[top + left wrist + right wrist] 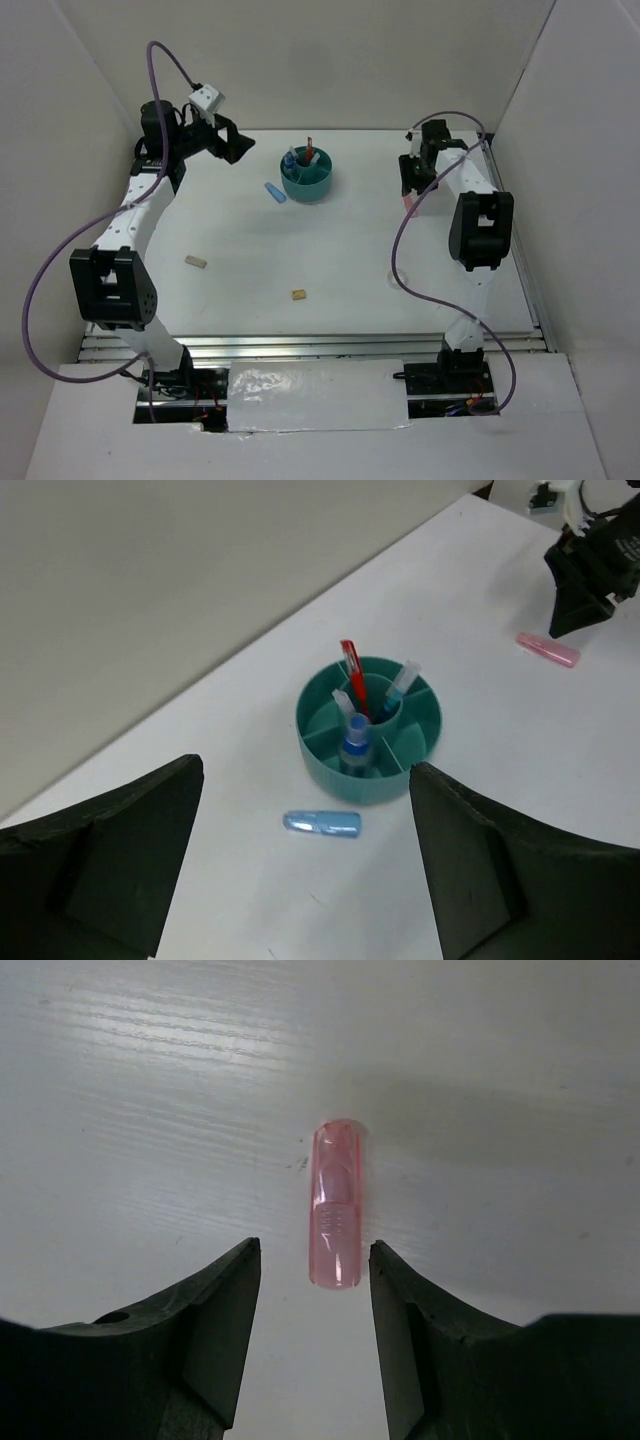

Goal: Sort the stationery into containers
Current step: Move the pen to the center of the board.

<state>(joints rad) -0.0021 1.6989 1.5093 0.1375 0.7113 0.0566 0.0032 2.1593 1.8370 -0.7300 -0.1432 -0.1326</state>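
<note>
Views round the teal organiser [305,192]
Overhead looks down on it; left wrist faces it obliquely — sharing the pink eraser [336,1205] beyond it with the close-up right wrist.

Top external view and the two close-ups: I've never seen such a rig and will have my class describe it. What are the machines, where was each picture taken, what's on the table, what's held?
Two robot arms are bolted at the near edge of a white table, each ending in a two-finger gripper. The wide picture comes from a fixed camera above and behind them; the other two from wrist cameras, so the dark shapes below are each gripper's own fingers. On the table stands a round teal organiser holding a red pen and blue-white pens. A light blue eraser lies beside it; a tan block and a second tan block lie nearer the arms. Nothing is held: the left gripper is open, the right gripper open astride a pink eraser.
</note>
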